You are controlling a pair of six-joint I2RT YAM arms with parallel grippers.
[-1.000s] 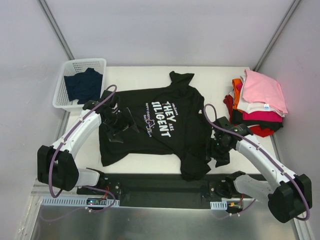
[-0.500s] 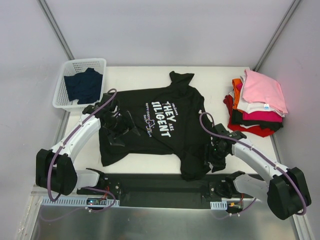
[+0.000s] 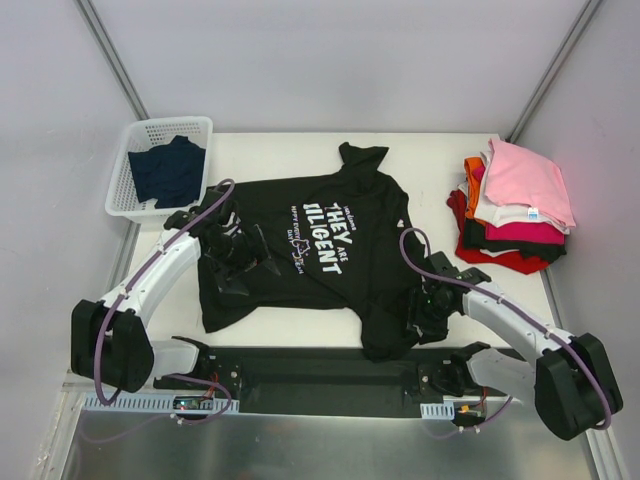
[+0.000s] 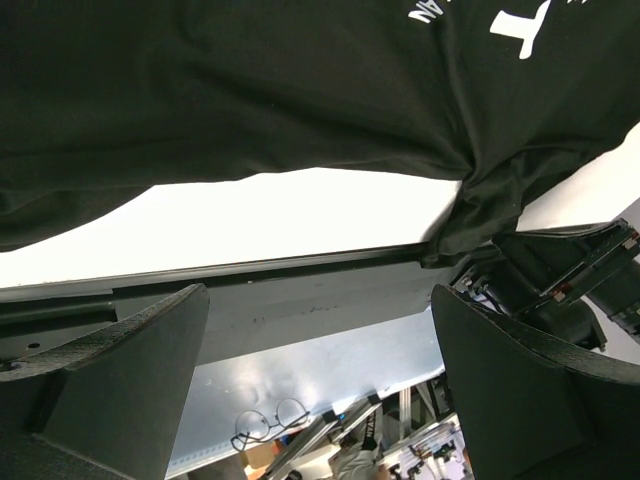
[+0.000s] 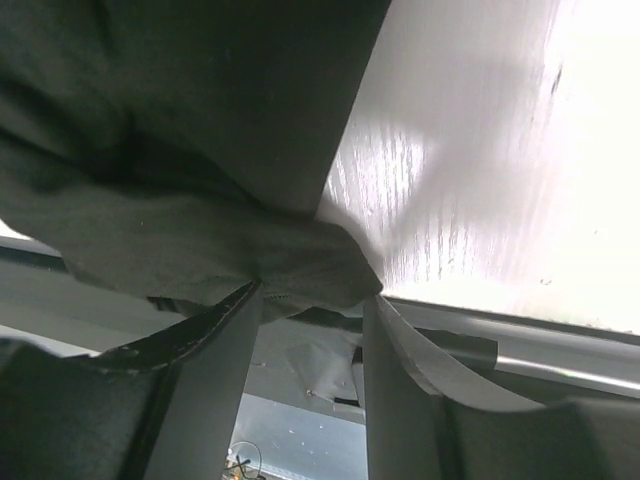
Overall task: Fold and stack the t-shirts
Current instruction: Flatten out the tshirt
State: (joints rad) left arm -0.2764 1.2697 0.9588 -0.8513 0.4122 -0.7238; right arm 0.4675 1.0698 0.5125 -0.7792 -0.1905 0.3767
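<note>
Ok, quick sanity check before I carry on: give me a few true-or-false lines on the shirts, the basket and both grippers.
The black t-shirt lies print side up on the table. True.
The left gripper is clamped on a sleeve. False: its jaws stand wide open, holding nothing.
The right gripper is closing on black cloth at the shirt's near right corner. True.
The basket is empty. False: a navy shirt lies in it.
The top shirt of the stack is orange. False: a pink shirt is on top.
</note>
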